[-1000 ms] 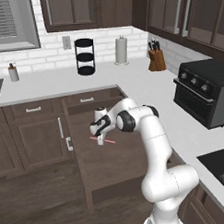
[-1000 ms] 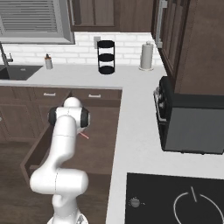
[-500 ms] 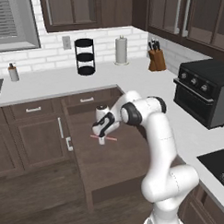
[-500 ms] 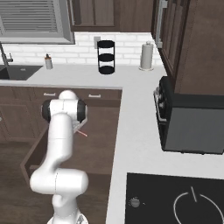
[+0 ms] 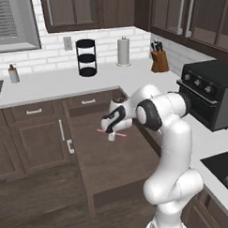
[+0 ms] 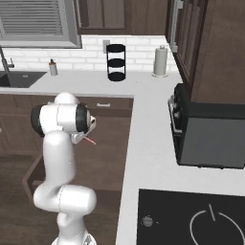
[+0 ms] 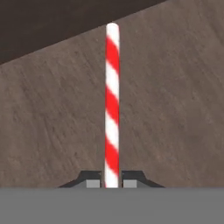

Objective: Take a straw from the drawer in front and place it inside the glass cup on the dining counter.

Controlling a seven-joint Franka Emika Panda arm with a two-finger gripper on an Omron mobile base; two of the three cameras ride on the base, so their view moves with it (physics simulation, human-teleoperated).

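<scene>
Straw: the straw (image 7: 112, 105), red and white striped, sits pinched near its middle between the two fingertips (image 7: 92, 181) and runs straight toward 12 o'clock in the hand view; in the left base view the straw (image 5: 112, 133) lies roughly level across the hand, above the drawer floor.

Hand: the hand (image 5: 110, 133) is closed narrow on the straw, pointing down and toward 9 o'clock in the left base view, over the middle of the open drawer (image 5: 113, 158).

Arm: it rises from the lower right of the left base view, bends at the elbow above the drawer's right side and reaches back toward 9 o'clock; in the right base view the hand (image 6: 87, 136) is mostly hidden behind the dark joint, with only a short red tip of the straw (image 6: 90, 140) poking out at 4 o'clock.

Hard to make out: the straw's stripes are not readable in the base views, and the contact of the pads is cut off by the bottom of the hand view.

Drawer: pulled out wide, its brown floor bare around the straw; its front wall lies at 9 o'clock.

Open room: free space above the drawer on all sides of the hand; the white counter (image 5: 63, 83) edge lies at 12 o'clock, and the black oven (image 5: 211, 97) stands well apart at 3 o'clock.
</scene>
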